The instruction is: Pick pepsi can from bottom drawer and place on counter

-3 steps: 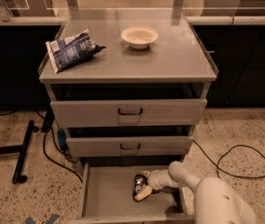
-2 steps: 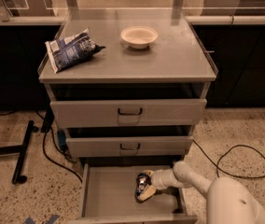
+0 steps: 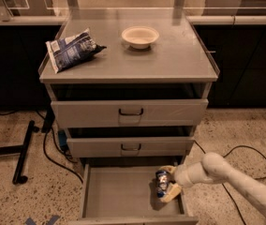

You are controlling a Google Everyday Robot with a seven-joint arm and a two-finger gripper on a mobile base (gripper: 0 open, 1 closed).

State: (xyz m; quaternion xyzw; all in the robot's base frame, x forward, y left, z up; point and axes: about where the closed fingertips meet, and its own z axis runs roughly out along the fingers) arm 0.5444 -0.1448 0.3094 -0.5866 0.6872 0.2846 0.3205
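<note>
Hand (image 3: 165,184) seemingly around pepsi can (image 3: 160,180), above bottom drawer (image 3: 118,194).

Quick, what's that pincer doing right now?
Pincer: closed on the pepsi can, lifted above the open bottom drawer, at its right side.

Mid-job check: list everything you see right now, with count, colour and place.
pepsi can: one, dark blue, above the right side of the bottom drawer
bottom drawer: one, grey, pulled open, lowest of three
top drawer: one, grey with a black handle, under the counter
middle drawer: one, grey with a black handle, above the bottom drawer
counter: one, grey, cabinet top
chip bag: one, blue and white, counter's left
bowl: one, cream, counter's back middle
cables: black, on the floor on both sides of the cabinet
stand: one, black, floor at left
arm: one, white, reaching in from lower right
gripper: one, tan, at the pepsi can
</note>
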